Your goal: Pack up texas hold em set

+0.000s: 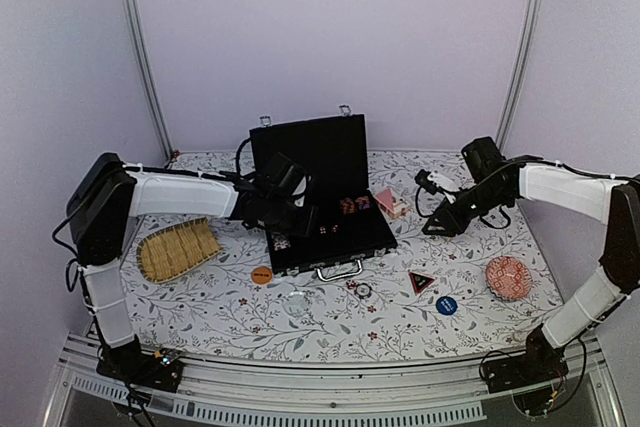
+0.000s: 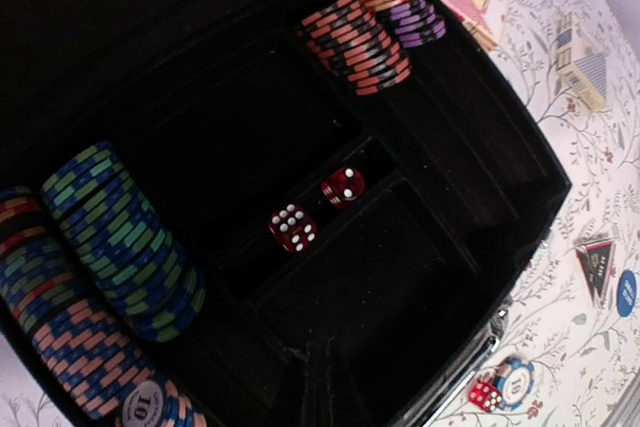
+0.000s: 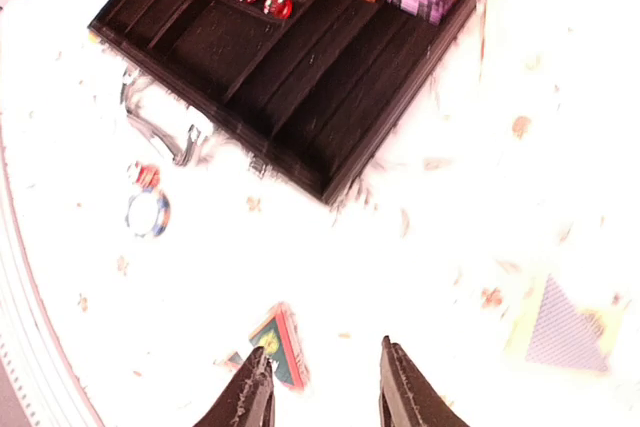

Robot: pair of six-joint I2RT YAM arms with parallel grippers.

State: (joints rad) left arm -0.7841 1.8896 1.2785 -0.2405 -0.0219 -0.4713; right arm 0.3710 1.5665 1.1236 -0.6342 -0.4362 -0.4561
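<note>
Hovering my left fingers clenched over the open black case, chip stacks and two red dice inside the case, my right fingers released, empty, above the counter right of the case, triangular card below them

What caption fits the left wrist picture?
Two red dice sit in the open black case between stacks of poker chips.

free: case middle trays | blocked: chip stacks both ends, dice centre slot
</note>
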